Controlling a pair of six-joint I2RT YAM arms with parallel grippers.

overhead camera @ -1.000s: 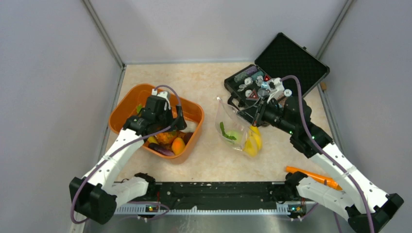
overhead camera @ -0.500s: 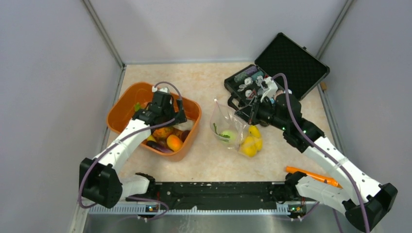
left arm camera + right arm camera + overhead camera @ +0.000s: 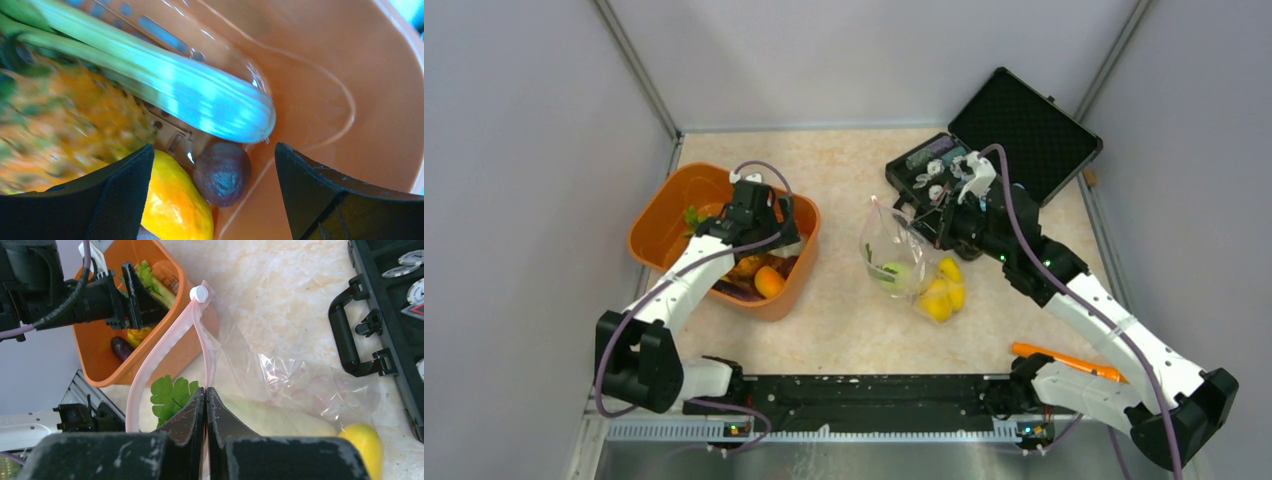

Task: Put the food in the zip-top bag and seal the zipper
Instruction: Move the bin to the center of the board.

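Observation:
The orange tub (image 3: 659,225) holds the food. In the left wrist view I see a pineapple (image 3: 65,115), a green-white stalk (image 3: 165,85), a yellow-orange fruit (image 3: 172,205) and a small dark round fruit (image 3: 222,172). My left gripper (image 3: 212,185) is low inside the tub (image 3: 320,100), open, with the dark fruit and the yellow-orange fruit between its fingers. My right gripper (image 3: 206,390) is shut on the pink zipper (image 3: 160,347) and holds the mouth of the zip-top bag (image 3: 280,385) up. A leafy green (image 3: 172,395) and lemons (image 3: 944,290) lie in the bag (image 3: 899,255).
An open black case (image 3: 1024,125) with small trinkets stands at the back right, its handle (image 3: 345,340) close to the bag. An orange tool (image 3: 1069,362) lies near the right arm's base. Grey walls close in the table on three sides.
The left arm has reached deeper into the tub, and the tub has slid left and back. The right gripper, still shut on the zipper, has shifted slightly back.

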